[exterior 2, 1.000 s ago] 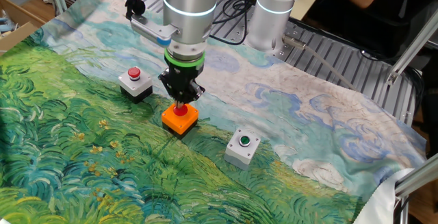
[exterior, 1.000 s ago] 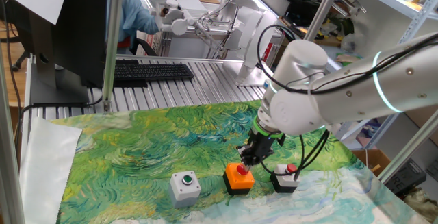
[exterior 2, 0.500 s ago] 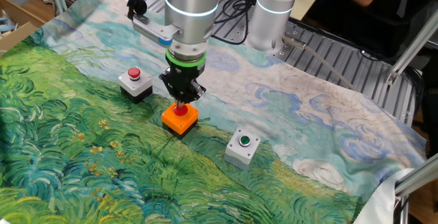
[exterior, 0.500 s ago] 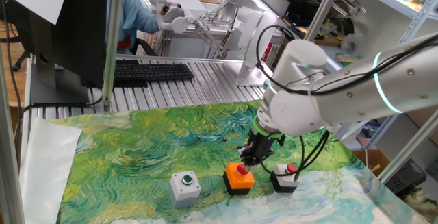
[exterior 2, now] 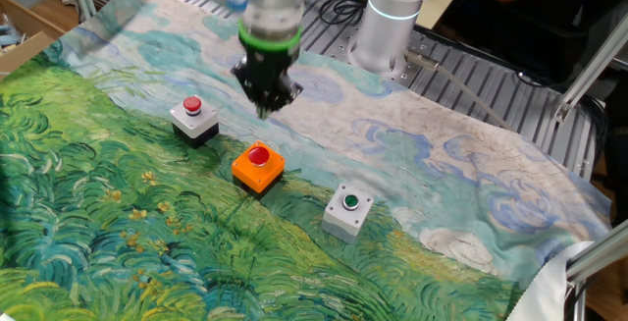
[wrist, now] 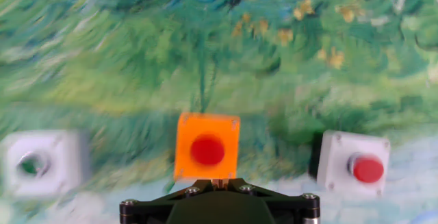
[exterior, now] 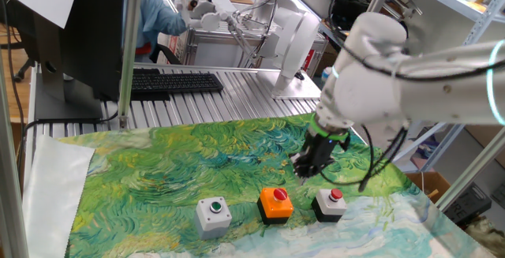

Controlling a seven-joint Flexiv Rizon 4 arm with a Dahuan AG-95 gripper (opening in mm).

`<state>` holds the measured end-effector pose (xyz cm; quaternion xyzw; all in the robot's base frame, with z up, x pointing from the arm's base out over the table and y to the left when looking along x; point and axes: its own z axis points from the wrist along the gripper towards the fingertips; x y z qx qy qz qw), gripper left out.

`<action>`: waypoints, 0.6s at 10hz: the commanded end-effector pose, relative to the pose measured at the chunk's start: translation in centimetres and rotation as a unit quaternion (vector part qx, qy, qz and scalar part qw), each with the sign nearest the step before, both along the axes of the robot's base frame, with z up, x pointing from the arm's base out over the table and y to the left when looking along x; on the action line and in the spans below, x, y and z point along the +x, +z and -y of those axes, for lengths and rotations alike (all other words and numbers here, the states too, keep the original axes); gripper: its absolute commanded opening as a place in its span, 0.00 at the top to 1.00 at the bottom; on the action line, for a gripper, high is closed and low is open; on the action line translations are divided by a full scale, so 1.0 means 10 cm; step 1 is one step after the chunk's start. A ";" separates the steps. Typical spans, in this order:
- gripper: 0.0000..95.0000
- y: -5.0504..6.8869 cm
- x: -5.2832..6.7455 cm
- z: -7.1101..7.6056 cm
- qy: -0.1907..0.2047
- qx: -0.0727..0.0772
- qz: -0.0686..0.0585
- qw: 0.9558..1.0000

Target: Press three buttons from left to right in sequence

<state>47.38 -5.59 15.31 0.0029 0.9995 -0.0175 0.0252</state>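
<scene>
My jaws point(exterior 2: 266, 105) shut and empty, hovering above the orange button point(exterior 2: 258, 166), red button point(exterior 2: 194, 120) at its ten o'clock

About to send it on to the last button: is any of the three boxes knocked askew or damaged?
Nothing stands out. The grey box, the orange box and the white box with a black base sit flat in a row on the painted cloth, apart from each other. The gripper hangs above them, touching none.

- Three button boxes sit in a row on the tabletop point(exterior 2: 471, 193): left box point(exterior: 212, 215), middle box point(exterior: 275, 204), right box point(exterior: 329, 205).
- The pincer point(exterior: 304, 169) hangs above, between the middle and right boxes.
</scene>
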 end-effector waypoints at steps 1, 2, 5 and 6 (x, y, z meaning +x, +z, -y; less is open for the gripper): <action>1.00 0.01 0.03 -0.06 0.003 0.005 -0.007 1.000; 1.00 0.01 0.03 -0.12 -0.001 0.005 -0.006 1.000; 1.00 0.15 0.07 -0.48 -0.018 0.005 -0.016 1.000; 1.00 0.20 0.07 -0.59 -0.023 0.005 -0.020 1.000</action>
